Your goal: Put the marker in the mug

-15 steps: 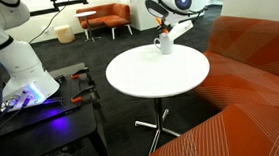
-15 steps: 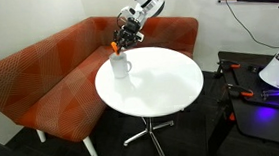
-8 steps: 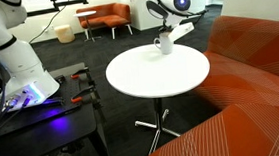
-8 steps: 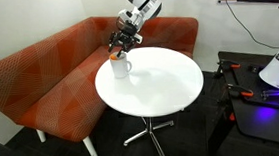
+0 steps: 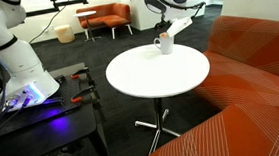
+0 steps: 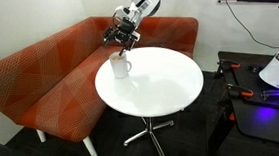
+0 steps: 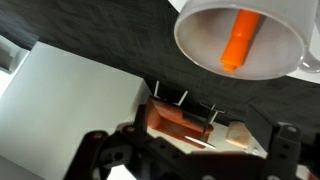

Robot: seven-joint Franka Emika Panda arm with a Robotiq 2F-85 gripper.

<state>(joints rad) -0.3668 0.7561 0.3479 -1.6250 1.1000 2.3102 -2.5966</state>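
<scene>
Orange marker (image 7: 238,38) now lies inside the white mug (image 7: 197,42) on the round table. The hand (image 6: 118,37) is still just over the mug, open and empty. Job looks done.

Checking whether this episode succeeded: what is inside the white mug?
In the wrist view, the orange marker leans inside the mug, nothing else visible with it. In both exterior views the marker's top shows at the mug's rim.

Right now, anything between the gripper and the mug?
Nothing: in an exterior view the gripper hangs over the mug with a bare gap. The wrist view shows the marker inside the mug.
</scene>
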